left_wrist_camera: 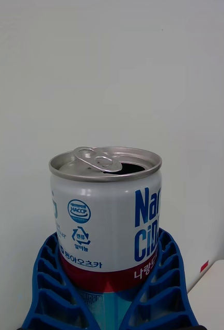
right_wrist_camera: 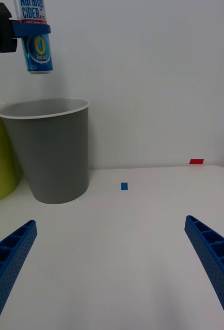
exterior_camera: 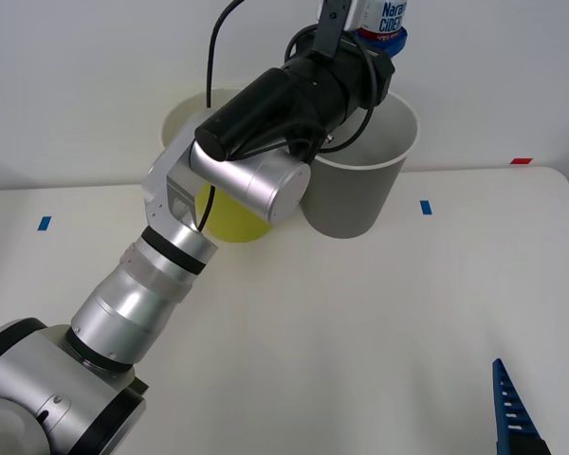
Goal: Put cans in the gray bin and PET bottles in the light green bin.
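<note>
The can, white with blue lettering, a red band and a blue lower part, hangs upright above the gray bin, well over its rim. My left gripper is shut on the can; its blue fingers wrap the can around its lower half. The opened silver top faces up. From the right wrist the can hangs over the gray bin. The light green bin stands just left of the gray one, partly hidden by my left arm. My right gripper is open, well above the table's front right.
The white table ends at a white wall behind the bins. Blue tape marks lie flat on it, and a red one is on the wall just above the table's edge. One finger of my right gripper shows at the front right corner.
</note>
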